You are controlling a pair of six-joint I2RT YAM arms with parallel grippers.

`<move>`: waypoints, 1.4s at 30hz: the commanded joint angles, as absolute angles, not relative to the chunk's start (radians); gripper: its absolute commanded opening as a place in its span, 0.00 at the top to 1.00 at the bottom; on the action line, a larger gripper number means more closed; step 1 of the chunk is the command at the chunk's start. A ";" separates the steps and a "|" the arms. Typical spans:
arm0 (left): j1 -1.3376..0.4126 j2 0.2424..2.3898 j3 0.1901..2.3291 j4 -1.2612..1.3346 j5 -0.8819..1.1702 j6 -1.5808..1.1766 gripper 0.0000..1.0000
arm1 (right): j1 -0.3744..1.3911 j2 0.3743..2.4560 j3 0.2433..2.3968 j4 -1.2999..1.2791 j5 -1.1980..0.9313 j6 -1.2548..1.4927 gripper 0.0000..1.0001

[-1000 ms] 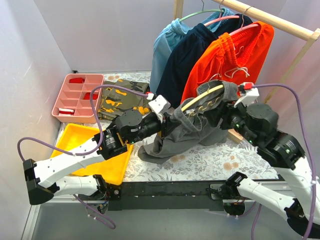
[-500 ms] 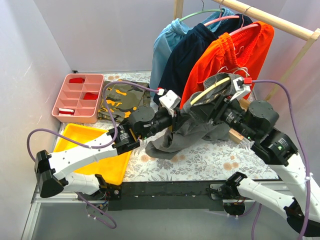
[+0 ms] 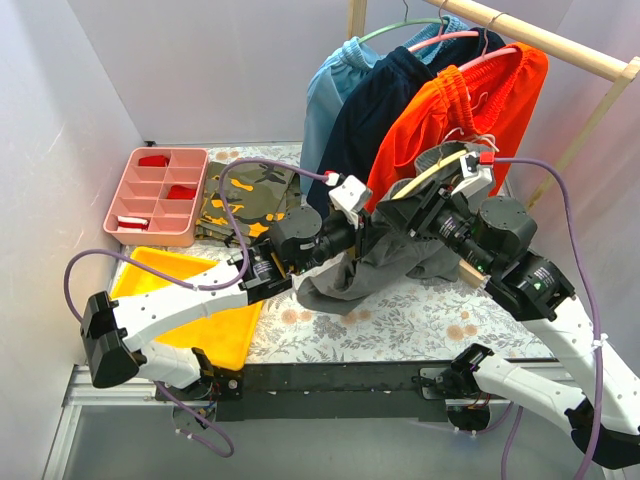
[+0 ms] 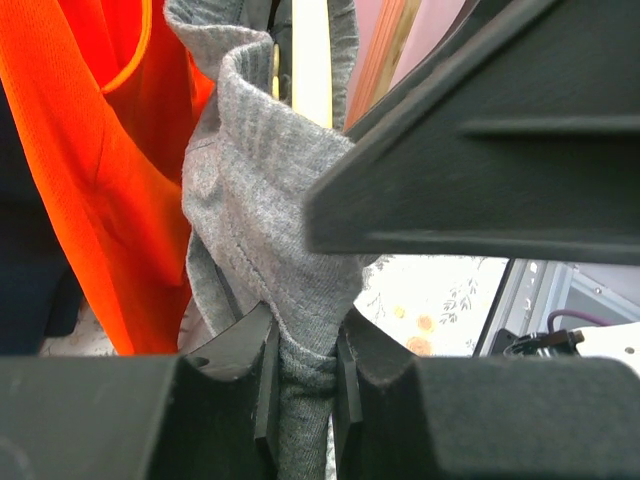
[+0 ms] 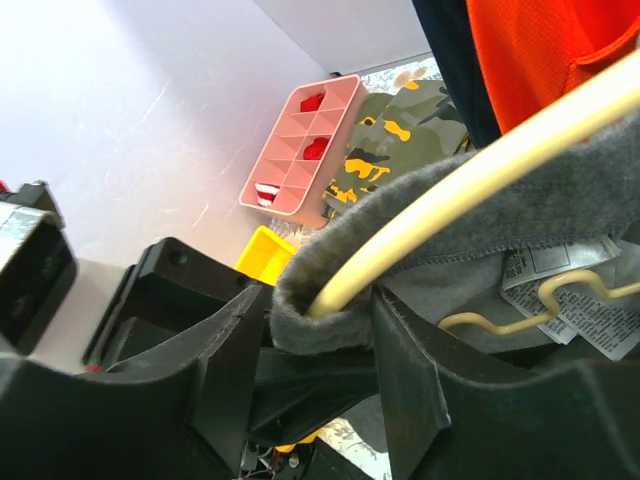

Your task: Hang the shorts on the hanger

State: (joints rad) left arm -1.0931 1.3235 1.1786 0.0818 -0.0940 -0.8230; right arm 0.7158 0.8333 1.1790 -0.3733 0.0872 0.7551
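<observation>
The dark grey shorts (image 3: 370,270) hang in the air, draped over the cream hanger (image 3: 432,170). My left gripper (image 3: 362,228) is shut on a fold of the shorts' edge (image 4: 270,200), with the hanger's arm (image 4: 310,60) just above. My right gripper (image 3: 412,205) is closing around the hanger's arm (image 5: 480,170) where the grey waistband (image 5: 330,325) wraps over it. The wavy lower bar (image 5: 520,305) shows inside the shorts beside a white label. The hook is hidden.
A wooden rail (image 3: 540,40) at the back right carries bright orange shorts (image 3: 450,120), a navy garment (image 3: 380,110) and a light blue one (image 3: 330,90). A camouflage garment (image 3: 240,200), a pink divided tray (image 3: 155,195) and a yellow bin (image 3: 170,290) lie left.
Both grippers have moved toward the rail with the shorts and hanger. The left gripper has moved right, closer to the right gripper. The shorts' hanging bulk is still over the table.
</observation>
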 commanded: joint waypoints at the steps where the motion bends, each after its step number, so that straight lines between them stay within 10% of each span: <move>1: -1.092 1.305 1.273 0.250 -0.095 -0.822 1.00 | 0.715 0.841 1.155 -0.302 0.123 0.753 0.51; 9: -1.101 1.319 1.285 0.244 -0.071 -0.830 1.00 | 0.716 0.831 1.147 -0.302 0.178 0.719 0.73; 12: -1.104 1.322 1.289 0.235 -0.058 -0.833 1.00 | 0.716 0.830 1.147 -0.296 0.179 0.710 0.98; 20: -1.108 1.312 1.293 0.221 -0.038 -0.847 0.98 | 0.718 0.792 1.163 -0.308 0.199 0.693 0.99; 30: -1.109 1.250 1.272 0.196 -0.015 -0.851 0.48 | 0.718 0.769 1.146 -0.279 0.157 0.673 0.99; 42: -1.109 1.071 1.226 0.089 -0.040 -0.822 0.40 | 0.681 0.830 1.206 -0.239 0.055 0.626 0.99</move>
